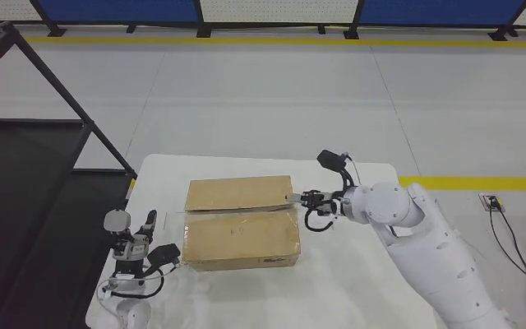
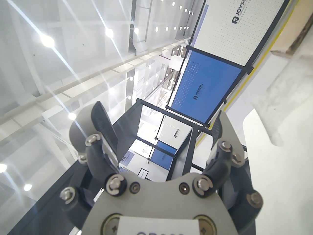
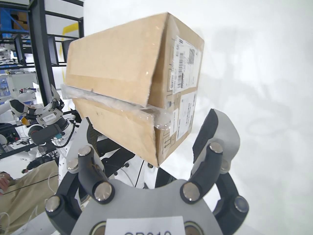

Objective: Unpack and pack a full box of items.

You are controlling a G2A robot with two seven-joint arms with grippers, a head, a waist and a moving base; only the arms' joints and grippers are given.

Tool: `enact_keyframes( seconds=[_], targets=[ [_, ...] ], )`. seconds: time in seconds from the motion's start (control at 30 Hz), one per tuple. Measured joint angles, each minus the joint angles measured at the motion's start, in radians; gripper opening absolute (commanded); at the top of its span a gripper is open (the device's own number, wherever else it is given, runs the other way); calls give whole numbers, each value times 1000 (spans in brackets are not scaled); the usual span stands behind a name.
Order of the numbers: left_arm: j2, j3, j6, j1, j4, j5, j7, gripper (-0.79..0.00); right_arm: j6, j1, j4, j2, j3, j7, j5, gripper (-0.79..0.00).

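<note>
– Box (image 1: 240,234) position?
– Centre of counter (image 1: 353,271), far flap (image 1: 238,193) slightly lifted.
– Pincers?
– Right pincer (image 3: 152,122) spread at box's right end, corner between fingers (image 3: 212,128); left pincer (image 2: 159,111) spread, empty, by left end.

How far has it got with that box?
Barely started. Done: the tape on the box looks split along the top seam, and one flap sits lifted. In hand: the right gripper, fingers open, is at one end of the seam; the left gripper is open near the other end. Left: opening fully, unpacking, repacking.
</note>
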Motion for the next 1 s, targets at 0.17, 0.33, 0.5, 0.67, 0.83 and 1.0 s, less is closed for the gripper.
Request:
enact_keyframes(
  seconds=[0.17, 0.33, 0.5, 0.67, 0.83, 1.0],
  targets=[
    [11, -28, 171, -20, 83, 68, 129, 0, -167, -98, -127, 17, 35, -37, -10, 0],
    [23, -16, 162, -25, 129, 23, 271, 0, -345, -123, -132, 20, 14, 24, 36, 0],
    [29, -6, 145, -26, 148, -63, 359, 0, -484, -117, -87, 6, -52, -43, 43, 0],
    [27, 4, 176, -49, 181, -87, 333, 0, -470, -83, -30, -21, -138, -156, -18, 0],
    [30, 2, 188, -48, 190, -92, 323, 0, -459, -30, 32, -45, -193, -194, -27, 0],
    [32, 1, 194, -43, 191, -98, 318, 0, -454, -3, 62, -63, -221, -255, -41, 0]
  ],
)
